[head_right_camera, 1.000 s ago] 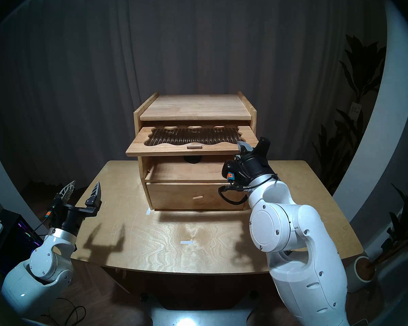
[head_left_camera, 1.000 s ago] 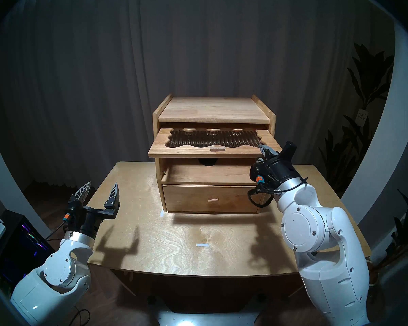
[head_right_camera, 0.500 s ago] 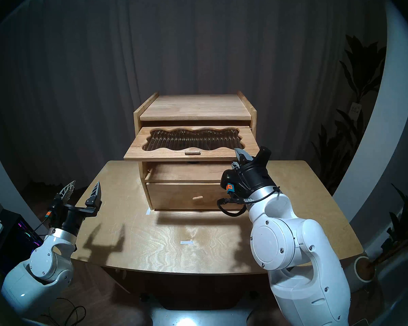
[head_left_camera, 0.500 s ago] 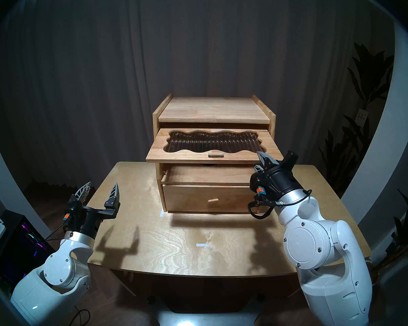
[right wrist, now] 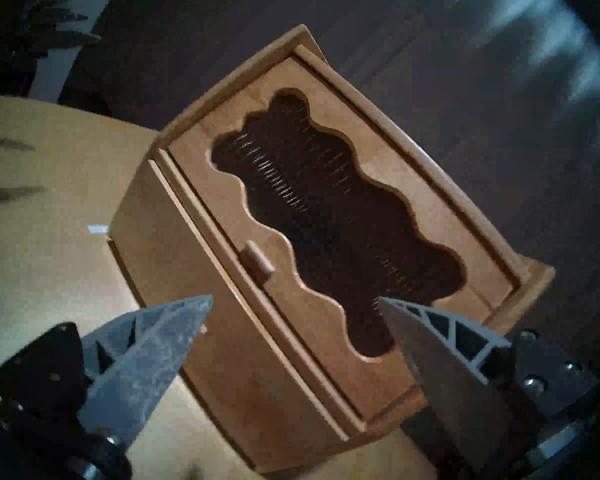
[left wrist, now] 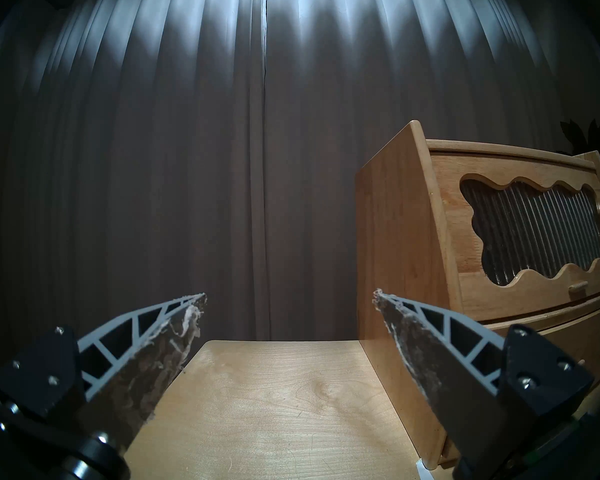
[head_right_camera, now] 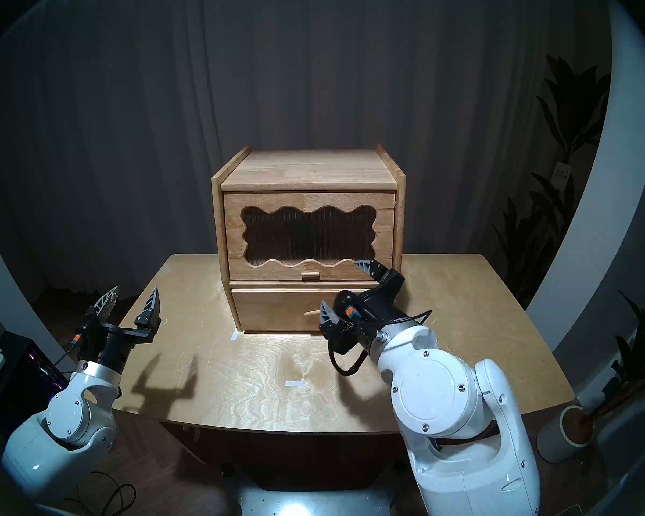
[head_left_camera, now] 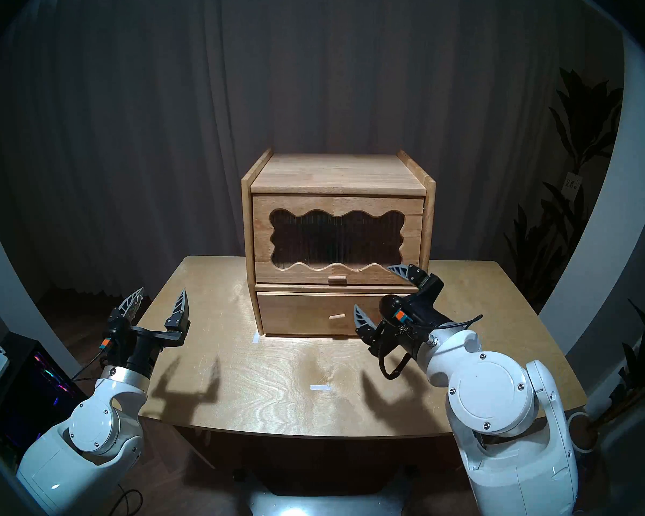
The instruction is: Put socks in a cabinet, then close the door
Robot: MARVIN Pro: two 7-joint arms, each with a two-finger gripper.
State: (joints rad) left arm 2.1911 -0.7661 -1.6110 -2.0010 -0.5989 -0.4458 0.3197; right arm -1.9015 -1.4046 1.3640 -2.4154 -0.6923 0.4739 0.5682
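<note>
1. The cabinet [head_left_camera: 337, 243] stands at the far middle of the desk [head_left_camera: 276, 373], its front facing the robot.
2. The door [head_left_camera: 337, 239] lies flat in the cabinet's upper opening, closed, its wavy ribbed window [head_left_camera: 336, 239] dark and its small knob [head_left_camera: 337, 279] at the lower edge.
3. The socks cannot be made out; the window shows only darkness behind the ribs.
4. The drawer [head_left_camera: 313, 314] below the door sits shut, with its own knob [head_left_camera: 336, 316] at the middle.
5. The right gripper [head_left_camera: 378, 293] hovers just in front of the cabinet's lower right corner, turned on its side, fingers [head_left_camera: 362, 316] spread wide and holding nothing; one finger is level with the door's bottom edge, the other with the drawer front.
6. The left gripper [head_left_camera: 159, 299] hangs over the desk's left edge, well apart from the cabinet, fingers [head_left_camera: 181, 305] pointing up, spread apart and empty.
7. A white tape strip [head_left_camera: 320, 387] lies on the desk's middle, another [head_left_camera: 255, 337] at the cabinet's front left corner.
</note>
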